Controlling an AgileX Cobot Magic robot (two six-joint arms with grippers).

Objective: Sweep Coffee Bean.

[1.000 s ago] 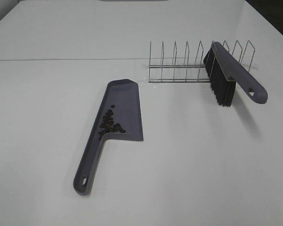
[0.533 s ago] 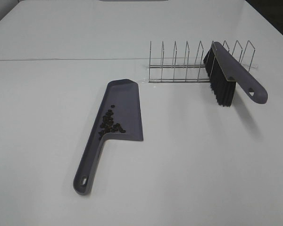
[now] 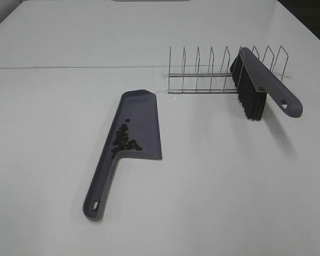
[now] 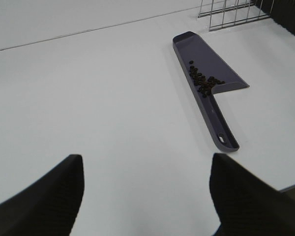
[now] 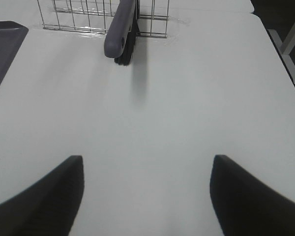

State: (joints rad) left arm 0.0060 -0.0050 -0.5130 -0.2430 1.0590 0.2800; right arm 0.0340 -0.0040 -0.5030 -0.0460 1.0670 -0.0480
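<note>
Several tiny dark coffee beans [image 3: 125, 140] lie in the purple-grey dustpan [image 3: 141, 114], near where its handle starts; they also show in the left wrist view [image 4: 202, 82], in the dustpan [image 4: 206, 56]. The purple-grey brush [image 3: 266, 82] with black bristles rests in the wire rack [image 3: 202, 72]; its handle end shows in the right wrist view [image 5: 119, 34]. My left gripper [image 4: 146, 196] is open and empty, high over the table, well short of the dustpan handle. My right gripper [image 5: 146, 196] is open and empty, well short of the brush. Neither gripper shows in the exterior view.
The white table [image 3: 229, 186] carries the dustpan at the middle left and the wire rack at the back right. A seam line [image 3: 69, 67] crosses the table's back. The table's right edge and a leg [image 5: 287, 44] show in the right wrist view.
</note>
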